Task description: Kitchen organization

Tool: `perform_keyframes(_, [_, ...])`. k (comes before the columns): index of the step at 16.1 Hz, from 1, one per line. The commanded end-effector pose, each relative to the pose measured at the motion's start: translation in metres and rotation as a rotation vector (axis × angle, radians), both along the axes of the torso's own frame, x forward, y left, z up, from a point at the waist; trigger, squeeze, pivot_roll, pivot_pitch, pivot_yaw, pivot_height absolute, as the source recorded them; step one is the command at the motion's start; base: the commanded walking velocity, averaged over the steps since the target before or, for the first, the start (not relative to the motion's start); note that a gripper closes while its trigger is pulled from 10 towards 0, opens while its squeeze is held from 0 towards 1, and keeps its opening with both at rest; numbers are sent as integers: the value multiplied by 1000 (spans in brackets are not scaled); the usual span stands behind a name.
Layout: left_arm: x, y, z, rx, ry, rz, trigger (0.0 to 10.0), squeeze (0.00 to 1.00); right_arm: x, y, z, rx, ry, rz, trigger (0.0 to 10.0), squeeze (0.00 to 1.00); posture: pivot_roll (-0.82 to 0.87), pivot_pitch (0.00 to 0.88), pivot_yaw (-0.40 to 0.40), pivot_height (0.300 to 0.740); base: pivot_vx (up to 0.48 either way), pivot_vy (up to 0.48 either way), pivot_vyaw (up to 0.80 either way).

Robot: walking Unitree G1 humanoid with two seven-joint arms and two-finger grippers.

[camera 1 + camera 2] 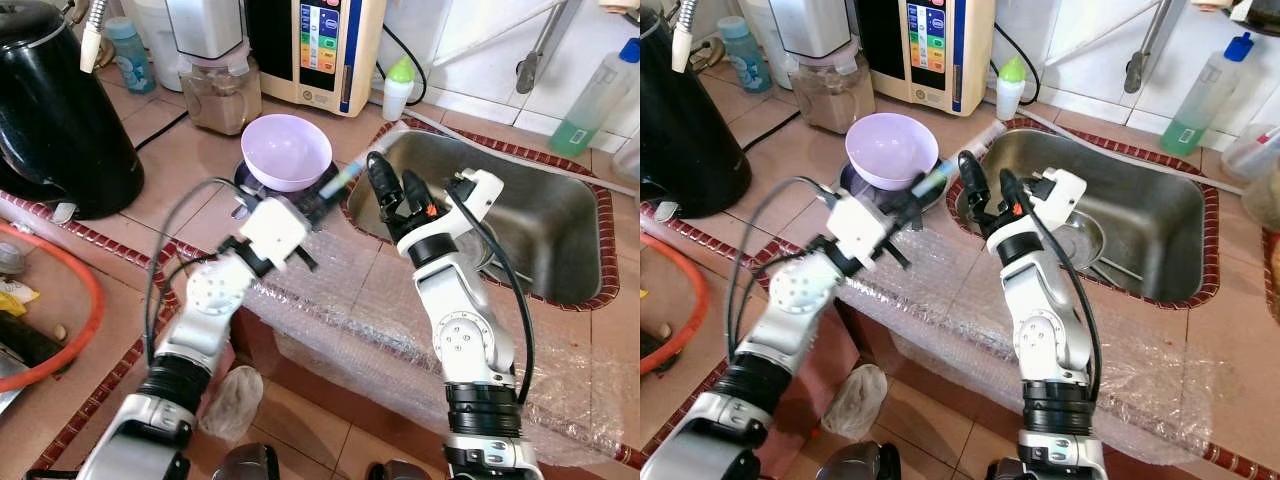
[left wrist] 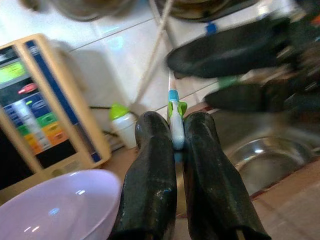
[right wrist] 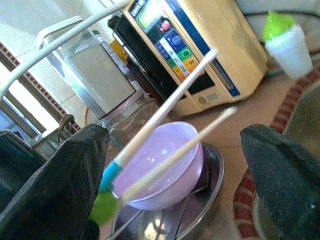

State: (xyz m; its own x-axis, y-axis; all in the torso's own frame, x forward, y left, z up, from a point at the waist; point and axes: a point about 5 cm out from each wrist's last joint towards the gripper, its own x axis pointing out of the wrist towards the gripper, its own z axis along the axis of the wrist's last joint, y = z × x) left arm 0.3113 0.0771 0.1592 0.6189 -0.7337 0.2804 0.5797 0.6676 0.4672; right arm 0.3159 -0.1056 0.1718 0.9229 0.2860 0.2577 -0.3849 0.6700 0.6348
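Note:
My left gripper (image 1: 322, 195) is shut on a pair of cream chopsticks (image 1: 345, 178) with blue and green bands, held above the counter between a purple bowl (image 1: 287, 150) and the sink's (image 1: 560, 250) left rim. In the left wrist view the fingers (image 2: 150, 170) pinch the chopsticks (image 2: 173, 117) near the banded end. My right gripper (image 1: 392, 176) stands open just right of them, over the sink's near left corner. In the right wrist view the two chopsticks (image 3: 165, 112) slant across the gap between its spread fingers (image 3: 65, 180). The bowl rests on a metal plate (image 3: 212, 175).
A black kettle (image 1: 55, 110) stands at the left, a blender (image 1: 215, 70) and a cream appliance (image 1: 330, 50) at the back. A green-capped white bottle (image 1: 398, 88) and a green soap bottle (image 1: 590, 100) flank the sink. Bubble wrap (image 1: 350, 300) covers the counter's front edge.

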Motion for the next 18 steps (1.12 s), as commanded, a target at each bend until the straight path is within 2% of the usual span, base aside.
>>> perform_keyframes(1, [-6,-10,-3,26,8,-48,0,0,4,4,2,66,26,22,9059,0,-5,19,25,740,0,0,0])
perform_keyframes(2, [-7,-11,-4,24,10,-50,0,0,4,4,2,78,31,27,9059,0,-6,18,27,740,0,0,0])
perform_keyframes(3, [-6,-13,-4,27,14,-50,0,0,7,7,0,112,50,37,0,0,-6,18,27,740,0,0,0])
perform_keyframes(6, [-6,-12,-4,35,15,-48,0,0,9,4,-3,148,89,19,0,0,-4,21,28,740,0,0,0])
perform_keyframes(10, [-6,-9,-6,47,23,-37,0,0,13,-3,-12,251,162,13,0,0,-1,21,25,740,0,0,0])
perform_keyframes(18, [-8,-12,-8,51,37,-51,0,0,12,1,-10,369,179,83,0,0,-6,23,28,740,0,0,0])
